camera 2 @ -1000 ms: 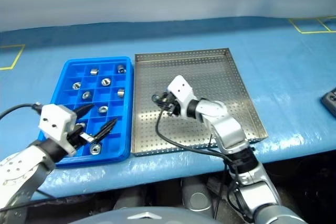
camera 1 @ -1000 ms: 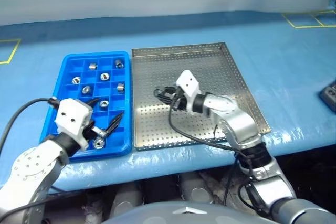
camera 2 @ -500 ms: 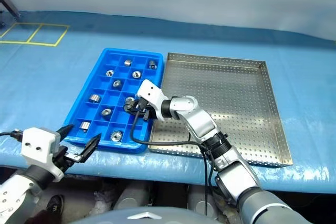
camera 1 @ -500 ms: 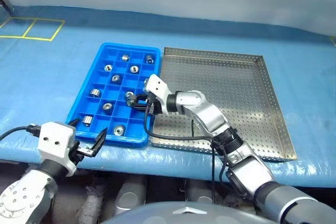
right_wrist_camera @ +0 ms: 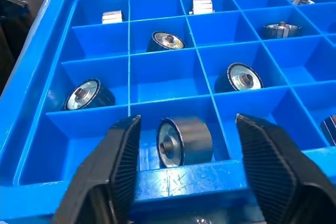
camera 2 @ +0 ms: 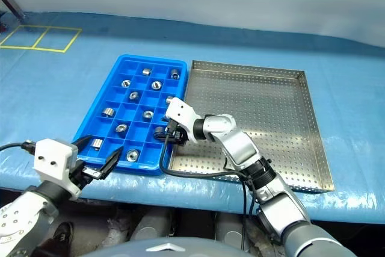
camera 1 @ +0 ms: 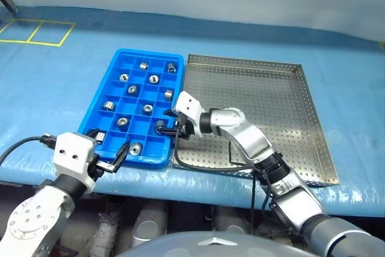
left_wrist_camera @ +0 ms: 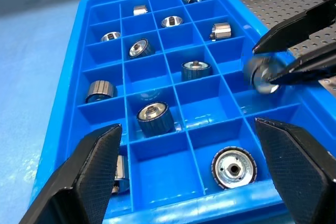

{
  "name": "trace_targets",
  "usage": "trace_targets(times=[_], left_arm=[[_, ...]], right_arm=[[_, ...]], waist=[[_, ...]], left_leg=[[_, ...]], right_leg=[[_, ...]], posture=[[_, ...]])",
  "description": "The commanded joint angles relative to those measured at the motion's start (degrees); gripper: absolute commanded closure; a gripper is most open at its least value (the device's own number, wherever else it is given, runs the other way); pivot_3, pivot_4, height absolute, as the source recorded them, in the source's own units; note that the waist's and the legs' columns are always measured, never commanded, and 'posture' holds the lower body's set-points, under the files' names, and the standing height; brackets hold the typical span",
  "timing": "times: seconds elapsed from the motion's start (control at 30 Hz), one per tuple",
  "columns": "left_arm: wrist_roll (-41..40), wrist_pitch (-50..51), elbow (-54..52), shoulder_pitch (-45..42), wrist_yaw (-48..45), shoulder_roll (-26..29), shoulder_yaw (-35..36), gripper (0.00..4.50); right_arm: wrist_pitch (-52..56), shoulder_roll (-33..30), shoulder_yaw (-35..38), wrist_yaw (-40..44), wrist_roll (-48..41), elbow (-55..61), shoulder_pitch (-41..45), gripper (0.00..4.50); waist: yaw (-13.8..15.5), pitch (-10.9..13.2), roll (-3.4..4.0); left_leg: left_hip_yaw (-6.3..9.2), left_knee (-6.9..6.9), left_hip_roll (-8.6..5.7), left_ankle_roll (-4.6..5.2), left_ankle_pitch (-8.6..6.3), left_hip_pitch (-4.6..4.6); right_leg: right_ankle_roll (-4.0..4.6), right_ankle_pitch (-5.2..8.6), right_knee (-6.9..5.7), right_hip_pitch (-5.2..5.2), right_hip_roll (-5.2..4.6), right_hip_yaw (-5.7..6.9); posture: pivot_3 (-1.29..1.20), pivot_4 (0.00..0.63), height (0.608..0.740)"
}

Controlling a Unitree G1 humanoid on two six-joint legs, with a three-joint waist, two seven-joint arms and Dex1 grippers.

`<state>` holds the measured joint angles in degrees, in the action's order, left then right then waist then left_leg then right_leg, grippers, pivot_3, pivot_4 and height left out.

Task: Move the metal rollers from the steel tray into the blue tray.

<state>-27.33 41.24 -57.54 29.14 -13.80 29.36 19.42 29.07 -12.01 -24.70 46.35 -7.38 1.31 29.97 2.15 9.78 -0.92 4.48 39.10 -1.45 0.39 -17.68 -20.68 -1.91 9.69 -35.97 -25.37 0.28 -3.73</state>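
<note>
Nearest me, the left gripper [camera 1: 108,157] hangs just off the near edge of the blue tray [camera 1: 102,93], its jaws spread wide with nothing between them.

Just past it, the right gripper [camera 1: 170,128] has come across from the middle of the steel tray [camera 1: 271,100] and now reaches over the blue tray's right rim, above a cell in the column beside that rim, toward the near end. A second ago its jaws were pinched shut; now they stand parted, and the right wrist view shows the roller [right_wrist_camera: 185,141] lying on its side between them with a gap on either flank, so it has just been let go. The left wrist view shows it smeared at the jaw tips, so I cannot tell whether it has settled in the cell. By my reading that is the drop of this piece done, or all but done.

The roller is a short, bright steel cylinder with a dark bore in its flat end. About ten more metal rollers [camera 1: 148,108] sit one to a compartment across the blue tray, some upright, some tipped over.

Farther right, the steel tray's perforated floor shows no rollers where I can see it, so this may well be the last one. Both trays rest on the blue-covered table [camera 1: 54,76].
</note>
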Motion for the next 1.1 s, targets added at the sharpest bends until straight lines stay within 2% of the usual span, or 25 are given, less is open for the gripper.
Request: trace_targets(times=[0.03,0.1,0.23,0.33,0.47,0.53,0.63,0.73,1.1], left_arm=[[0.23,0.52,0.28,-3.38,-0.18,0.42,-1.99,0.07],[0.46,0.65,1.02,-5.26,-0.48,0.57,-3.31,0.07],[2.36,-3.61,6.41,-15.08,-1.63,-1.02,-10.28,0.07],[7.22,-7.07,14.29,-23.91,-1.43,-1.84,-15.51,0.07],[13.50,-10.97,23.11,-29.85,-2.45,-1.56,-21.17,0.07],[14.27,-12.88,25.74,-31.22,-3.73,-2.26,-22.68,0.07],[14.26,-14.92,28.63,-32.23,-6.07,-3.07,-23.83,0.07],[14.24,-16.09,30.77,-33.02,-7.90,-3.47,-24.49,0.07],[14.88,-18.07,32.14,-33.01,-10.70,-3.83,-24.30,0.07]], right_arm=[[0.23,0.48,3.94,-2.40,-1.97,6.71,-0.83,1.57],[0.08,0.72,5.53,-4.76,-1.70,8.50,-1.75,1.57],[-2.07,-1.25,12.34,-11.21,-0.09,11.82,-4.47,1.57],[-2.09,-5.86,17.66,-11.89,-0.65,12.11,-7.93,1.57],[-1.56,-9.99,21.80,-14.58,0.60,10.03,-11.33,1.57],[-1.11,-10.86,23.47,-15.04,-0.32,9.34,-12.65,1.57],[-2.44,-11.98,25.69,-13.28,-2.69,10.08,-15.98,1.04],[-3.25,-12.72,25.91,-11.79,-3.76,11.27,-17.36,0.06],[-4.83,-13.54,24.76,-10.02,-4.66,13.31,-17.75,0.02]], waist=[[-0.15,0.00,0.01],[-0.38,-0.01,-0.01],[-0.35,-0.04,0.07],[-0.92,-0.07,0.08],[-3.18,-0.12,0.15],[-4.85,-0.12,0.17],[-6.68,-0.12,0.17],[-7.79,-0.12,0.17],[-9.90,-0.12,0.17]], left_leg=[[0.00,0.00,0.00,-0.01,0.01,0.00],[0.00,0.01,0.00,-0.03,0.02,0.00],[-0.03,0.04,-0.08,-0.05,0.04,-0.01],[-0.11,0.09,-0.08,-0.06,0.05,0.00],[-0.21,0.07,-0.08,-0.04,0.05,0.02],[-0.32,0.04,-0.02,0.00,0.03,0.01],[-0.44,0.00,0.05,0.14,-0.06,-0.02],[-0.47,0.02,0.06,0.20,-0.10,-0.01],[-0.69,0.28,0.02,0.30,-0.12,0.03]], right_leg=[[0.00,0.00,0.00,-0.01,0.00,-0.01],[-0.04,-0.03,-0.01,0.01,0.01,0.01],[-0.07,-0.05,0.00,0.07,-0.04,0.07],[-0.05,-0.07,0.05,0.13,-0.05,0.07],[-0.22,-0.19,0.06,0.12,-0.04,-0.03],[-0.21,-0.19,0.05,0.04,-0.01,-0.15],[-0.21,-0.19,0.05,-0.06,-0.06,-0.30],[-0.23,-0.20,0.03,-0.07,-0.22,-0.33],[-0.78,-0.20,0.00,0.03,0.09,-0.60]], posture=[[0.12,0.150,0.740],[0.10,0.150,0.740],[0.03,0.150,0.740],[-0.04,0.150,0.740],[-0.12,0.150,0.740],[-0.14,0.150,0.740],[-0.16,0.150,0.740],[-0.17,0.150,0.740],[-0.19,0.150,0.740]])
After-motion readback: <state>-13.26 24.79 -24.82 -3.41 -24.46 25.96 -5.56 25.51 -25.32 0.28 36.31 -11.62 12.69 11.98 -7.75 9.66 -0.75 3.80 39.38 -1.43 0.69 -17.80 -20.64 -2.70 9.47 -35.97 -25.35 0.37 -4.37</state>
